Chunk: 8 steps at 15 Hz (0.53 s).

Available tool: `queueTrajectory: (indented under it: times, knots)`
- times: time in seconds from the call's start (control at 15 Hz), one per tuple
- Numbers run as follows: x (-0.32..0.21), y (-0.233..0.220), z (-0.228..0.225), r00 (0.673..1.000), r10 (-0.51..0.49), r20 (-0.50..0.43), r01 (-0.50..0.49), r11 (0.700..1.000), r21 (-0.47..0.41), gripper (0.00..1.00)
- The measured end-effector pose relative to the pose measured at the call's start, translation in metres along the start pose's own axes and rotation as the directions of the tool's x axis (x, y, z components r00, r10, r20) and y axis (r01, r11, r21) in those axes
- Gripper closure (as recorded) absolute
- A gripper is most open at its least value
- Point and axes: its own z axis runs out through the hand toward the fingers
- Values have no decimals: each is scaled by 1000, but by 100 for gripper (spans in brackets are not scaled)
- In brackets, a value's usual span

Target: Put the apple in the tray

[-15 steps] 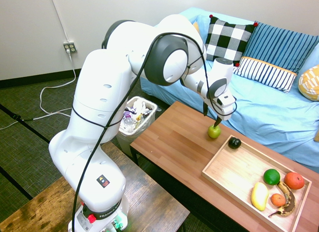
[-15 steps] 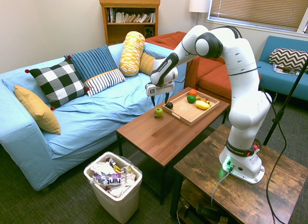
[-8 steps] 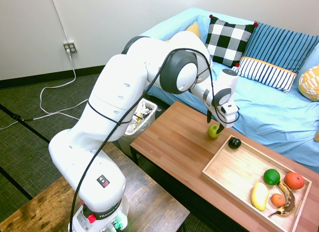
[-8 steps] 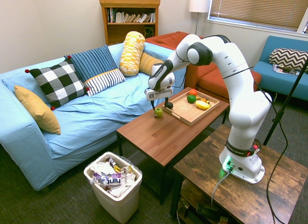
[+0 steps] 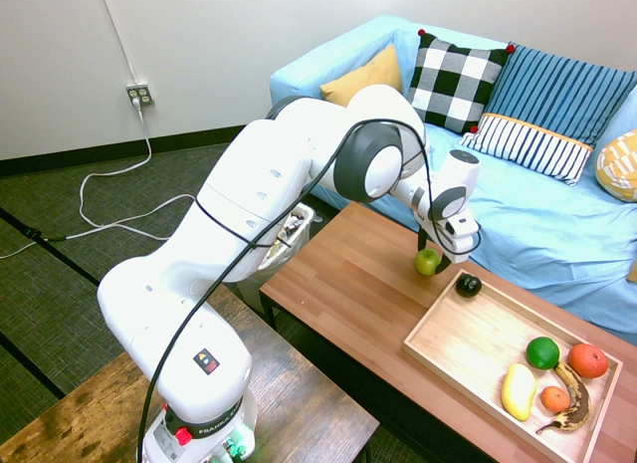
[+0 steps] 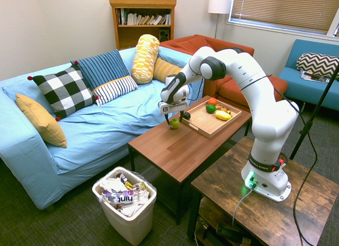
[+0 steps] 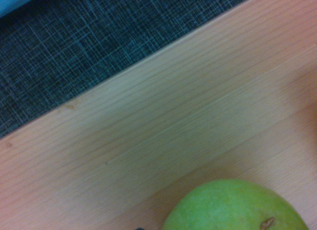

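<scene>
The yellow-green apple (image 5: 427,263) (image 6: 174,124) sits on the brown coffee table (image 5: 348,284), near its sofa-side edge. My gripper (image 5: 430,252) (image 6: 174,119) is low over it and open, with a finger on each side of the fruit. In the wrist view the apple (image 7: 237,205) fills the lower edge, stem dimple showing. The light wooden tray (image 5: 468,344) (image 6: 203,121) lies on the same table, just past the apple.
A blackish avocado-like fruit (image 5: 468,284) (image 6: 186,116) rests in the tray's nearest corner. A green lime (image 5: 542,352), an orange (image 5: 587,359), a yellow fruit (image 5: 518,390) and a browned banana (image 5: 572,405) fill its far end. A blue sofa (image 6: 106,119) borders the table; a trash bin (image 6: 126,201) stands nearby.
The arm has bent forward and lowered the gripper from above the apple down around it. The apple and the tray fruit have not moved.
</scene>
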Motion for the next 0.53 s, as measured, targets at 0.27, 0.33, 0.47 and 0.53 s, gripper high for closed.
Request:
queueTrajectory:
  times: [0.27,0.33,0.47,0.53]
  knots:
    - [-1,0,1,1000,6,13,-6,1000,-1,100]
    - [-1,0,2,1000,6,17,-6,1000,-4,100]
    - [0,1,4,1000,10,28,-10,1000,-1,100]
    - [1,1,3,999,13,35,-13,1000,1,100]
